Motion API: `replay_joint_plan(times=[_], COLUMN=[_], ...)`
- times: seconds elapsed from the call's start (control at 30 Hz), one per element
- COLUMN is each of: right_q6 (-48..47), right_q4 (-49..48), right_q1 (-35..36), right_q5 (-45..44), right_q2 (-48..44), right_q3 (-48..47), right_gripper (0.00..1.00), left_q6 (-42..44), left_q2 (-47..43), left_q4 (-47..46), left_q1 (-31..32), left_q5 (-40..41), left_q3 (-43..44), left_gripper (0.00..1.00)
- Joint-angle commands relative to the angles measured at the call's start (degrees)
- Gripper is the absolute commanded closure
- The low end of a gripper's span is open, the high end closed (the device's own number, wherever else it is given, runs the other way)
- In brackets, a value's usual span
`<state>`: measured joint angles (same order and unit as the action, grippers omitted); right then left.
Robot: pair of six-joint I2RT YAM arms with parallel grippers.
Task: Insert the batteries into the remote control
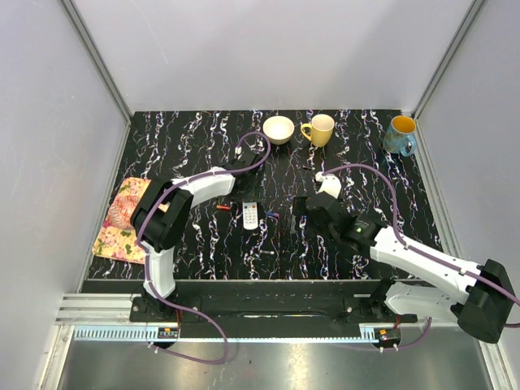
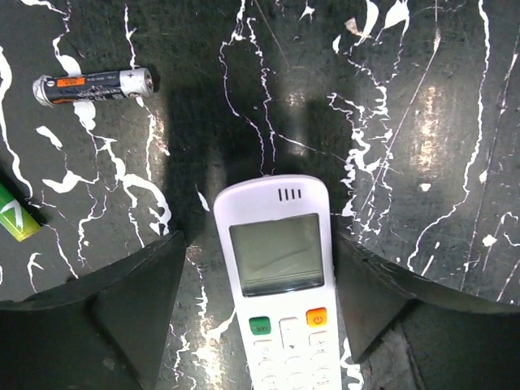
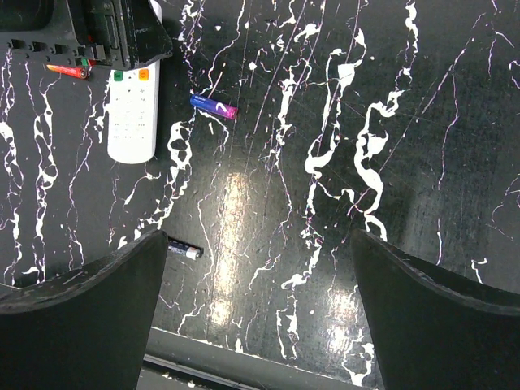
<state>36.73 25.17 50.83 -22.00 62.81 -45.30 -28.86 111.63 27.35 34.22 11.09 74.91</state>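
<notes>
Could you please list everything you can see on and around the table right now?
remote control: one, white, table centre, buttons up
batteries: four; red battery left of remote, blue-purple battery right, dark battery nearer the arms, black-orange battery beyond its screen end
green item: one, cropped at view edge, unidentifiable
bowl: one, cream, far edge
mugs: two; yellow mug beside bowl, blue mug far right
cloth: one, floral, left edge
table: one, black marbled
left end effector: one, black, open, straddling remote
right end effector: one, black, open, empty
</notes>
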Motion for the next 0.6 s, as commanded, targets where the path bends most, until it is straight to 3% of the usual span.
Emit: replay_joint_plan(times=[0.0,0.27,0.37,0.53,0.57], right_q6=[0.8,1.68,1.15,-0.69,-0.96], right_q4=[0.05,1.28,1.9,2.34,1.91], right_q1=[-0.12,-0.2,-0.2,-0.12,-0.2], right_q5=[-1.82,-1.91,-2.52,-4.98,-5.33], right_q2=[-2.42,-3.57,-4.36,-4.45,-4.53], right_q3=[-0.4,-0.4,-1.28,-3.83,-4.09], right_gripper=[0.0,0.0,0.0,0.0,0.0], left_q6=[-0.05,0.3,-0.05,-0.75,-1.02], left_q2=[1.13,-1.41,-7.99,-21.88,-24.07], left_q4=[-0.72,-3.52,-7.04,-12.66,-17.2], left_q1=[-0.11,-0.11,-0.12,-0.2,-0.38], left_q5=[0.07,-0.55,-0.89,-6.33,-8.78], left_q3=[1.9,0.06,-3.36,-9.86,-11.44], left_gripper=[0.26,0.54,0.57,0.73,0.75])
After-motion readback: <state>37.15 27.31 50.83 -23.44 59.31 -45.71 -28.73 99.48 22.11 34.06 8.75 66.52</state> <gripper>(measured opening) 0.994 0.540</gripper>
